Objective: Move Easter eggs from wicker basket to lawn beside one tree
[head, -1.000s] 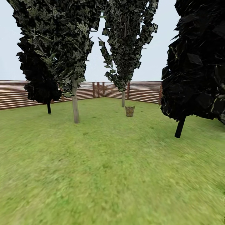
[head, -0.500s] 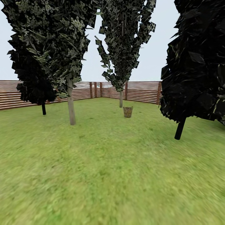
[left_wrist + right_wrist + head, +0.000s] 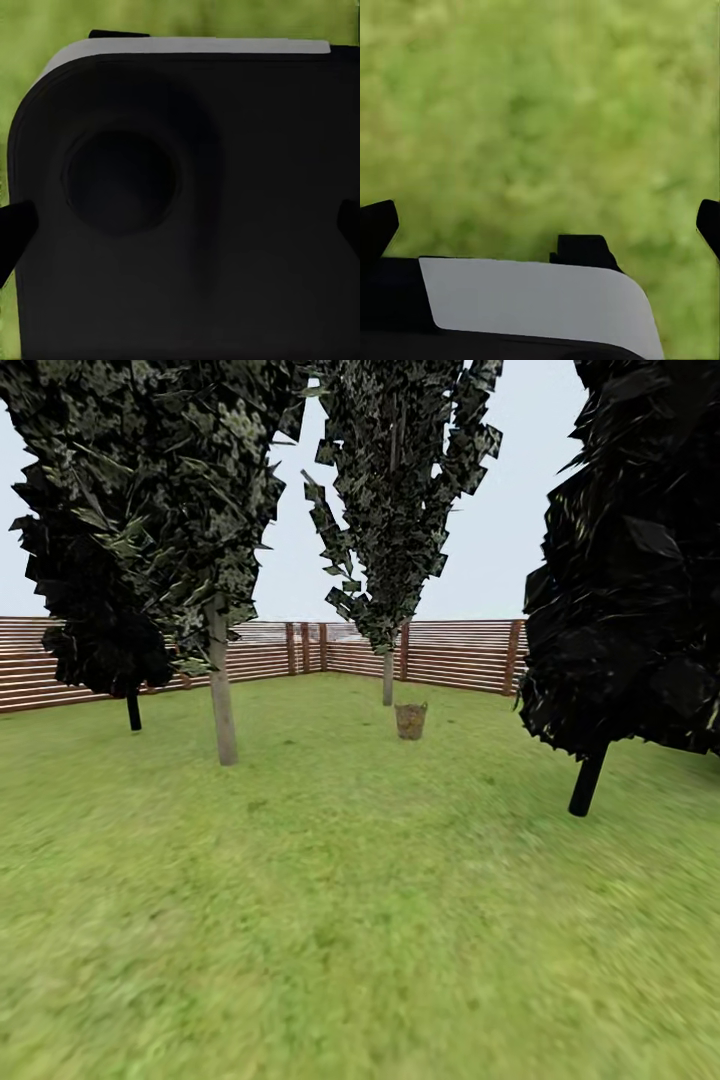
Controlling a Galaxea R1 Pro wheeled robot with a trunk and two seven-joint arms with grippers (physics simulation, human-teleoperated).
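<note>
The wicker basket [image 3: 411, 720] stands small and far off on the lawn [image 3: 340, 920], just in front of a tree [image 3: 388, 678] with a pale slim trunk. A second pale-trunked tree [image 3: 222, 700] rises nearer, to the left. The Easter eggs are hidden at this distance. In the left wrist view, my left gripper [image 3: 180, 225] is open, its dark fingertips [image 3: 13, 232] wide apart over a black part of the robot. My right gripper [image 3: 540, 225] is open too, with fingertips [image 3: 375, 225] spread above blurred grass.
A black conifer [image 3: 587, 780] stands at the right and another [image 3: 133, 710] at the far left. A brown slat fence [image 3: 450, 652] closes the garden behind the trees. Open grass stretches between me and the basket.
The whole head view has shifted as the camera moves forward: the left trees slide leftward and the right conifer rightward, all a little nearer. The basket stays put on the grass.
</note>
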